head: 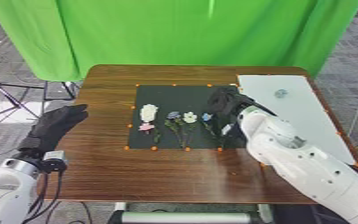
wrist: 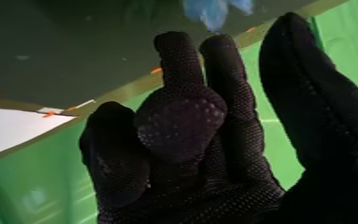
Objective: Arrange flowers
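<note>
Blue flower (head: 206,117) is laid on the black mat (head: 168,94), stem towards its near edge, just left of the nearer right hand (head: 223,100), held loosely open; the left hand (head: 58,122), also open, is kept off the mat.

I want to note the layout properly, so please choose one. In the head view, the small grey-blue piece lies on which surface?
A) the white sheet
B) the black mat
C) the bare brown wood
A: the small grey-blue piece has white all around it, on the white sheet.
</note>
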Action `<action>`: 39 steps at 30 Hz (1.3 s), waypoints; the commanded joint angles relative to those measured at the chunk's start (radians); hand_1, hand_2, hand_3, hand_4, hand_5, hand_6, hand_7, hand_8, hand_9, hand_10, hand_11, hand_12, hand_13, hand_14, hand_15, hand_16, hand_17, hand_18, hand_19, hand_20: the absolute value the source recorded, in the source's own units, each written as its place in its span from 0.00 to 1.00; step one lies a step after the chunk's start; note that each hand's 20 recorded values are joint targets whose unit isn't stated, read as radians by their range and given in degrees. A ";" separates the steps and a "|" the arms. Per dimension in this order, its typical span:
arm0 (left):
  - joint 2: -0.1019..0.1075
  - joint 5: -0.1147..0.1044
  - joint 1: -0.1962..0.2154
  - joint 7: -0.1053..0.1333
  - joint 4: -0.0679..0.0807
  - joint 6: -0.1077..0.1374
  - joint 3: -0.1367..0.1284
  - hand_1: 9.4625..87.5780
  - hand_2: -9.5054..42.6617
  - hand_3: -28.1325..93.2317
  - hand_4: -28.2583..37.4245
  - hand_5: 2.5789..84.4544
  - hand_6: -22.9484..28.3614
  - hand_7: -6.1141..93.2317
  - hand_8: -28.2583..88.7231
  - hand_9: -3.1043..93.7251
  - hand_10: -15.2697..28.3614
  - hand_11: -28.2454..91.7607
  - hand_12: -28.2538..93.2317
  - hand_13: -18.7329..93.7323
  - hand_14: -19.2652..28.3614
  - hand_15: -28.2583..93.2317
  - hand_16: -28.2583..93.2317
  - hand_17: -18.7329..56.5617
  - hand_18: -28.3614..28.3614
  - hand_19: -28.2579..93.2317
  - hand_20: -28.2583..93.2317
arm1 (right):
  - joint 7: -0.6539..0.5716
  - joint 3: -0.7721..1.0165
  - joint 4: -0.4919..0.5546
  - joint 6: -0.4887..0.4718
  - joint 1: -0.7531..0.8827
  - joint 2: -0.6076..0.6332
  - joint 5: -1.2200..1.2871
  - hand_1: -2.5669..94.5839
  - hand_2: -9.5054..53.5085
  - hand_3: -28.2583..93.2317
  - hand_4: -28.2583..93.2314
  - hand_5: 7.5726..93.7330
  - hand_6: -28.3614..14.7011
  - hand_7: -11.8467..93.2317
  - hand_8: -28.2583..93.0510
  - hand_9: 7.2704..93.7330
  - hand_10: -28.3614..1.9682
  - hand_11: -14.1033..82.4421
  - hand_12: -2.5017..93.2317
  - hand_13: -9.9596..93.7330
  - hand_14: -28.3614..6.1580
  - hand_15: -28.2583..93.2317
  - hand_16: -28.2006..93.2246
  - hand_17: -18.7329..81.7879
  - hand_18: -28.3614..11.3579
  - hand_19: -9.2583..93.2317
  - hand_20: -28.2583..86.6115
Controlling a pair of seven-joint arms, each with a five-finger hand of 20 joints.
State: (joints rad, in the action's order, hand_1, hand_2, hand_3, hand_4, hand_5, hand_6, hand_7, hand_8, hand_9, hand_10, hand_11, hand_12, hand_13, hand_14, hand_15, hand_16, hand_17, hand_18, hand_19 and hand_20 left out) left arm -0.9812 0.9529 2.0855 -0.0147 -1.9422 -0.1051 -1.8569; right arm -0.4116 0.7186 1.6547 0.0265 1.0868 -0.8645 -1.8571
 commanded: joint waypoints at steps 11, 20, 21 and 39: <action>-0.013 0.002 0.015 -0.012 -0.007 -0.006 -0.012 0.22 0.22 0.73 0.14 0.52 0.52 0.18 0.19 0.47 0.67 0.37 0.32 0.43 0.74 0.29 0.25 0.27 0.67 0.27 0.34 | -0.094 0.101 -0.097 -0.045 -0.092 0.052 -0.106 0.40 0.00 0.77 0.09 0.50 0.63 0.22 0.17 0.52 0.51 0.21 0.18 0.93 0.72 0.73 0.45 0.77 0.36 1.00 0.71; -0.010 0.005 0.006 -0.016 -0.004 -0.014 -0.003 0.22 0.22 0.73 0.14 0.52 0.52 0.18 0.19 0.47 0.67 0.37 0.32 0.43 0.74 0.29 0.25 0.27 0.67 0.27 0.34 | -0.157 0.092 -0.285 -0.112 -0.149 0.040 -0.194 0.35 0.00 0.76 0.09 0.36 0.58 0.18 0.19 0.34 0.40 0.18 0.16 0.90 0.70 0.76 0.43 0.75 0.33 1.00 0.70; -0.012 0.004 0.011 -0.015 -0.007 -0.012 -0.005 0.22 0.22 0.73 0.14 0.52 0.53 0.18 0.19 0.47 0.67 0.37 0.32 0.43 0.74 0.29 0.25 0.27 0.67 0.27 0.34 | -0.162 0.089 -0.297 -0.112 -0.153 0.042 -0.193 0.35 0.00 0.75 0.09 0.36 0.58 0.17 0.19 0.34 0.40 0.18 0.16 0.90 0.70 0.76 0.43 0.75 0.33 1.00 0.70; -0.012 0.001 0.018 -0.025 -0.010 -0.013 -0.013 0.22 0.22 0.73 0.14 0.52 0.53 0.18 0.19 0.47 0.67 0.37 0.32 0.43 0.74 0.29 0.25 0.26 0.67 0.27 0.34 | -0.205 0.154 -0.355 -0.179 -0.062 0.051 -0.206 0.36 0.00 0.75 0.09 0.39 0.60 0.19 0.19 0.36 0.36 0.18 0.15 0.89 0.70 0.79 0.42 0.75 0.31 1.00 0.74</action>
State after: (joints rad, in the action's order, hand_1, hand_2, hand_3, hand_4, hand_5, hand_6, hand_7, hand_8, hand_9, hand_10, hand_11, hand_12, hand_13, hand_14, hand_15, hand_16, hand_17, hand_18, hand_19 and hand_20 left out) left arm -0.9865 0.9540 2.0937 -0.0257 -1.9445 -0.1067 -1.8628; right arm -0.6018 0.8622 1.3183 -0.1270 0.9796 -0.8164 -2.0492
